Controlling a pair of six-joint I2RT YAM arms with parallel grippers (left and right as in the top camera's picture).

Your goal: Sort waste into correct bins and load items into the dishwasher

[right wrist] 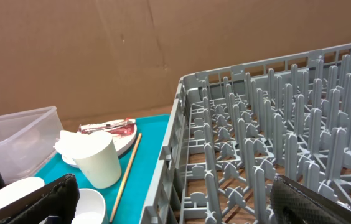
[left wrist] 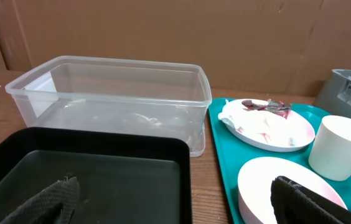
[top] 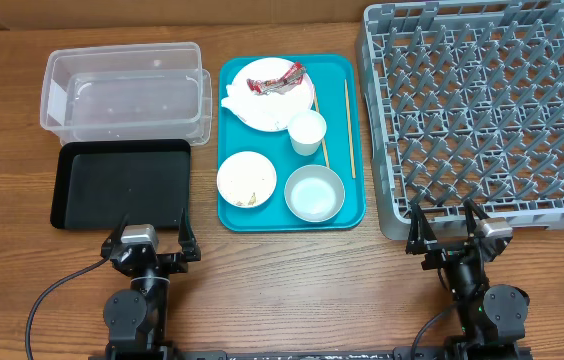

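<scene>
Black-fingered, low over the wooden surface (top: pixel 292 290), left hand (top: pixel 153 234) and right hand (top: pixel 443 226) spread wide, empty. Ahead: clear glossy tub (top: pixel 122 98), flat matte black tray (top: pixel 122 188), pegged grey rack (top: pixel 482 110).

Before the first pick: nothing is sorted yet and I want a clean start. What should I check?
1. Left gripper open, holding nothing: ok.
2. Right gripper open, holding nothing: ok.
3. Clear tub and black tray free to receive waste: ok.
4. Dish rack holds nothing yet: ok.
5. Red wrapper lies uncovered on the plate, beside the napkin: ok.
6. Scraps on the small dish loose or stuck: cannot tell.
</scene>
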